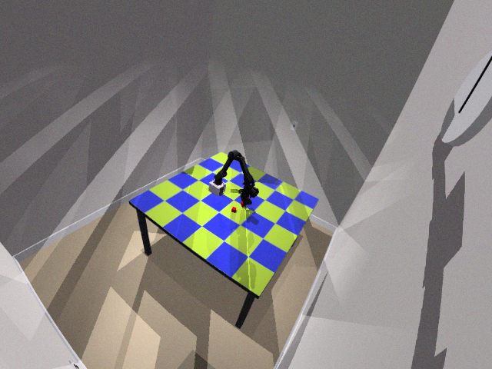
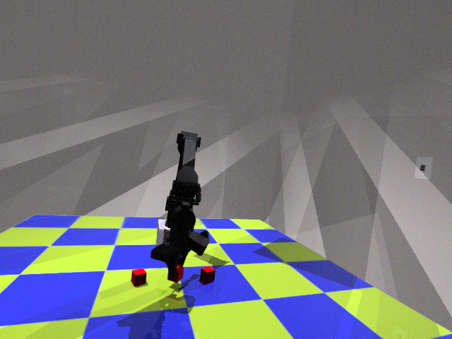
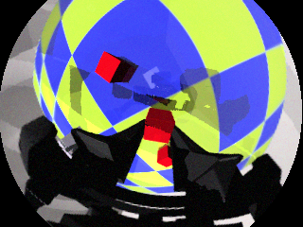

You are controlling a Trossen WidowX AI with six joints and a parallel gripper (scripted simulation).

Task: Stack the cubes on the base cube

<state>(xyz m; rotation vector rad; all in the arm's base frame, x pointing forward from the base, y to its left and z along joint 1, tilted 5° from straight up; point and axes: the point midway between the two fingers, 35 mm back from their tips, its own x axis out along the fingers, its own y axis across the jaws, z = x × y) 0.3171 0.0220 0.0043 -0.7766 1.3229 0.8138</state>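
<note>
Three red cubes look alike; I cannot tell which is the fixed base. My gripper (image 1: 244, 204) (image 2: 174, 276) (image 3: 158, 124) points down and is shut on the middle red cube (image 2: 178, 272) (image 3: 158, 125), which appears slightly above the table. One finger hides part of it in the exterior view. Another red cube (image 1: 233, 209) (image 2: 138, 277) (image 3: 164, 156) stands on a yellow-green square, left of the gripper in the exterior view. The third red cube (image 2: 207, 275) (image 3: 108, 67) stands on a blue square to the right; the arm mostly hides it in the top view.
The checkered table (image 1: 227, 260) (image 2: 233, 317) carries the arm's pale base block (image 1: 217, 187) (image 2: 162, 236) behind the cubes. The two standing cubes are close on either side of the gripper. Dark shadows and reflections cross the tabletop.
</note>
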